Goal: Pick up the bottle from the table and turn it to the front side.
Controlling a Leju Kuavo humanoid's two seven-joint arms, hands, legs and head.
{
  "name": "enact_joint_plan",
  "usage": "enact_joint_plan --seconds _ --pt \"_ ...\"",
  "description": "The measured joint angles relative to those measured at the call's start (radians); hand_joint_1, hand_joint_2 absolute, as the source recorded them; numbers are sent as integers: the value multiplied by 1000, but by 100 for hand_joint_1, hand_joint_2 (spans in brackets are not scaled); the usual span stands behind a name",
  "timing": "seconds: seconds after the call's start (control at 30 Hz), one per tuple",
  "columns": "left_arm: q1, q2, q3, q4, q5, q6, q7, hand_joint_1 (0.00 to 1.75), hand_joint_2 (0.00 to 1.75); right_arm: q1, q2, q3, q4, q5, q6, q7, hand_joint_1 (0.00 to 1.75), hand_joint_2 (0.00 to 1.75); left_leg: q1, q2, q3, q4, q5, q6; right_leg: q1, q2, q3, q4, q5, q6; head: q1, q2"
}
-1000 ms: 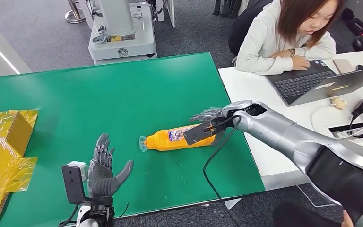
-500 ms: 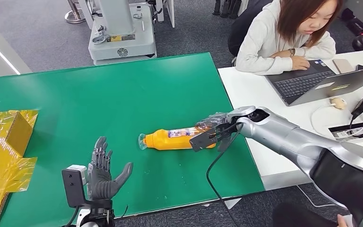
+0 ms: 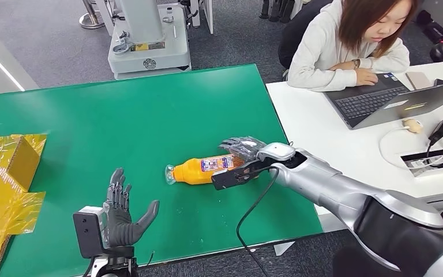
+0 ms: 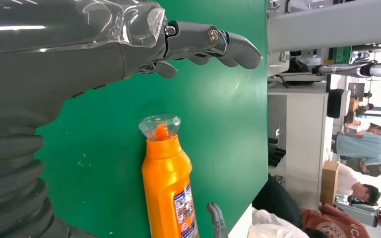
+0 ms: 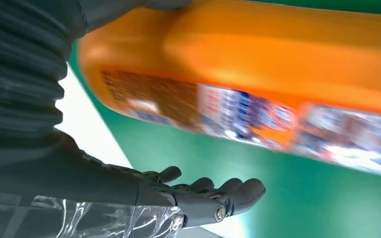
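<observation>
Head view: the orange bottle (image 3: 205, 169) lies on its side on the green tabletop (image 3: 150, 109), clear cap toward 9 o'clock, base toward 3 o'clock under the right hand (image 3: 243, 151). The silver right arm (image 3: 334, 187) reaches in from 4 o'clock, the hand draped over the bottle's base end, fingers (image 3: 233, 142) curving across its far side. Whether they actually clamp it, I can't tell from here.

The right wrist view adds what the head view hides: the bottle (image 5: 258, 64) looms blurred and close beside the palm, label facing the camera, while the fingers (image 5: 213, 191) extend loosely together with green tabletop between them and the orange body, not wrapped around it.

The left hand (image 3: 121, 216) sits at 7 o'clock from the bottle, well apart, palm up, fingers upright and spread, thumb out toward 2 o'clock, holding nothing. Its wrist view shows the bottle's (image 4: 168, 183) clear cap pointing toward it and its own fingers (image 4: 213, 42) stretched out over bare green.

At 9 o'clock, a yellow-wrapped box (image 3: 3, 173) sits on the tabletop's edge. At 1 o'clock, a person (image 3: 352, 40) sits at a laptop (image 3: 392, 101).
</observation>
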Motion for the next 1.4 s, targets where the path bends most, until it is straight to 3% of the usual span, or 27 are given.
enact_joint_plan --seconds 0.23,0.43,0.67,0.83,1.17,1.4 --pt "-4 0 0 0 30 -32 3 0 175 16 139 -86 36 -136 38 -45 0 175 0 2 0 0 0 0 0 2 -1 1 0 0 0 0" --pt "-10 1 0 0 51 -45 11 0 175 18 250 -101 101 -109 108 -23 0 175 0 1 0 0 0 0 0 1 -2 1 0 0 0 0" --pt "-16 2 2 0 79 -59 22 0 175 1 304 -75 180 -56 143 -11 0 175 0 1 -1 0 0 0 0 1 -2 1 0 0 0 0" --pt "-16 1 12 -4 87 -69 29 0 175 -17 306 -53 217 -21 160 -5 0 175 0 0 -1 1 0 0 0 0 -2 1 0 0 0 0" --pt "-14 -1 15 -16 33 -30 36 0 175 -25 253 -30 236 17 133 13 0 175 0 0 -1 1 0 0 0 0 -2 1 0 0 0 0" --pt "-2 -1 19 -22 -72 43 36 0 175 -2 177 -30 196 151 6 92 0 175 0 -1 -1 1 0 0 0 -1 -2 0 0 0 0 0"
